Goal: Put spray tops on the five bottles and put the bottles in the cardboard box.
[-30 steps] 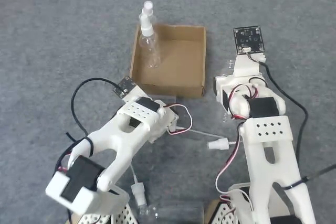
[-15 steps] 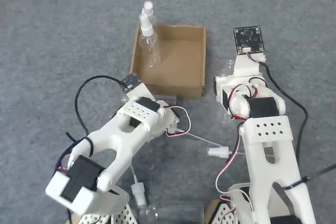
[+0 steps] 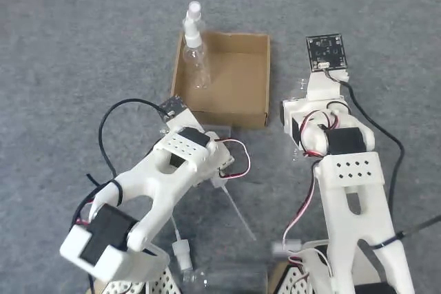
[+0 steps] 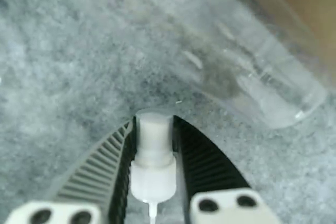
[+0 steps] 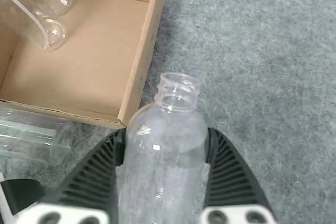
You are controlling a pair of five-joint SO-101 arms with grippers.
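Left jaws grip a spray top (image 4: 153,156) whose dip tube (image 3: 238,209) has swung to lower centre, likely reorienting for the right jaws' clamped bottle (image 5: 165,150).

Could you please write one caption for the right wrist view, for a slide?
The right gripper holds a clear bottle without a top, beside the cardboard box, over the grey carpet.

The high camera is looking down over the table (image 3: 69,53), arms (image 3: 351,191) entering from 6 o'clock, box (image 3: 234,113) toward 12. The left wrist camera is peering along the left gripper (image 4: 152,127), close to the table. The right wrist camera is facing the box, sharing it with the high view.
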